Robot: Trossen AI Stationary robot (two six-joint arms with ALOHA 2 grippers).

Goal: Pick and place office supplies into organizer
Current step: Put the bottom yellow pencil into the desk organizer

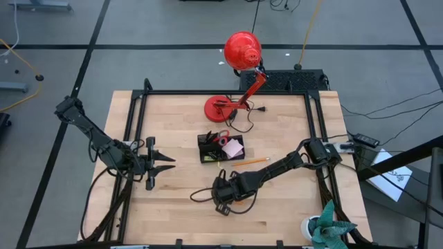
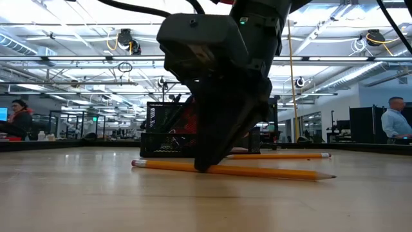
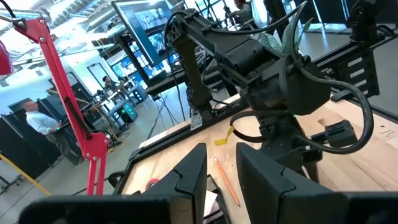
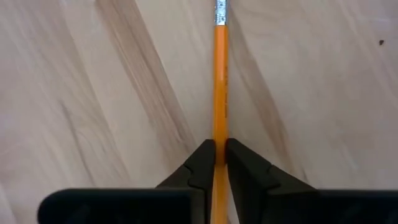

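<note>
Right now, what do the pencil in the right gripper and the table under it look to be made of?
Pencil: looks like orange-painted wood, semi-gloss, with a silvery metal band at its far end. The right gripper is shut on it.
Table: pale wood with visible grain streaks, matte or lightly sealed; probably butcher block, going by plank seams from above.

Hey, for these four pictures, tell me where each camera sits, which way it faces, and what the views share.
High: overhead, facing straight down; both arms, organizer, red lamp.
Low: table height, facing the room; right gripper on the near pencil.
Left wrist: on the left arm, facing past its own fingers toward the right arm.
Right wrist: facing down at the tabletop, fingers pinching the pencil.
Shared: low and right wrist show the same grasped pencil.
</note>
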